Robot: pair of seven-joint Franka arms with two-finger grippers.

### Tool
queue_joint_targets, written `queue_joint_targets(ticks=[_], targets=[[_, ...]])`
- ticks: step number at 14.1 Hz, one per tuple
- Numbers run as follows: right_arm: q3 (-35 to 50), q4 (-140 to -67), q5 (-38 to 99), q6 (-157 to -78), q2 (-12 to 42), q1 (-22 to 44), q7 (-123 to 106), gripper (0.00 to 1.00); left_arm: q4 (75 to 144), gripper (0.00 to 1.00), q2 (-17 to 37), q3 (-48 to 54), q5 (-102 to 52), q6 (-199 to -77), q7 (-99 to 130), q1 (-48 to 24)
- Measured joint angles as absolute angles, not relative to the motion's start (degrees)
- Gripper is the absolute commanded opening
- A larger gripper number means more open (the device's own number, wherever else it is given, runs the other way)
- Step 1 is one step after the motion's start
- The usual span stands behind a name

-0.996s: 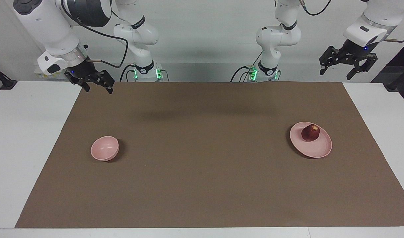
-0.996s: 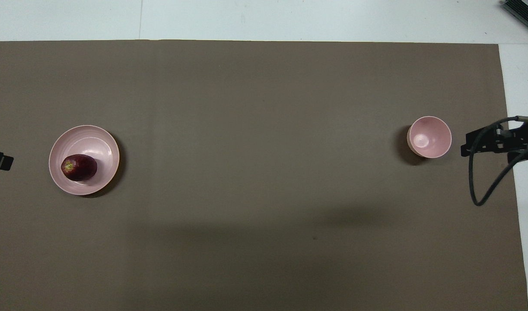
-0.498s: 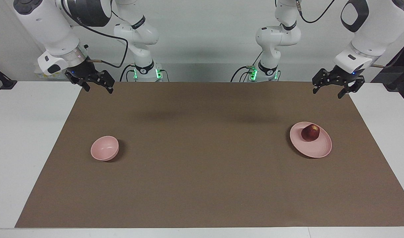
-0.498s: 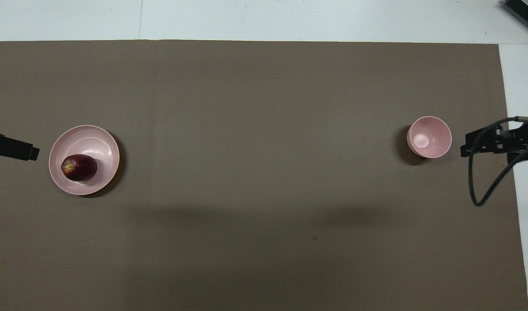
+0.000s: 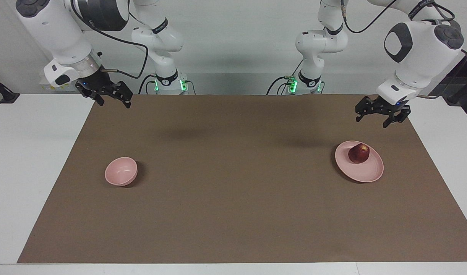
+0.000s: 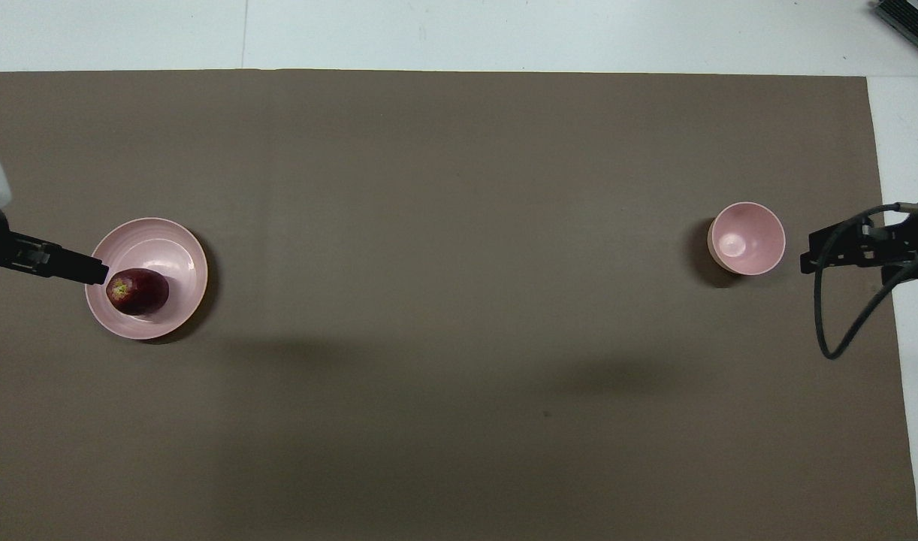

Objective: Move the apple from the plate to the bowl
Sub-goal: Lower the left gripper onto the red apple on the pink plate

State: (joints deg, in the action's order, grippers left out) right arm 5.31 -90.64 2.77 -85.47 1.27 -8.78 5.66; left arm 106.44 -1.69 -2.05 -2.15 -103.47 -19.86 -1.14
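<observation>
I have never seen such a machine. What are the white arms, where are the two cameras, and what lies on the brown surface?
These are two robot arms, each ending in a two-finger tool. One camera faces the robots from across the table; the other looks down from above their end. On the brown mat lie a pink plate with a dark red apple on it, and, toward the right arm's end, a small pink bowl. The left tool hangs open in the air near the plate, holding nothing. The right tool waits, open and empty, over the mat's edge.
</observation>
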Motion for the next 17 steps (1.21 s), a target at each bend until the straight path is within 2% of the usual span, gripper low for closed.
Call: queue_joint_targets(ticks=[9,17], targets=[[5.3,-90.8,2.8,-85.4,1.3,-8.7,5.7,1.0,119.0,1.0,-1.3,-2.3,-2.2,-117.3,-20.7,1.7],[5.3,-90.9,2.8,-85.0,1.3,-8.6,5.7,1.0,121.3,1.0,4.2,-2.3,-2.2,-124.8,-21.3,2.4]])
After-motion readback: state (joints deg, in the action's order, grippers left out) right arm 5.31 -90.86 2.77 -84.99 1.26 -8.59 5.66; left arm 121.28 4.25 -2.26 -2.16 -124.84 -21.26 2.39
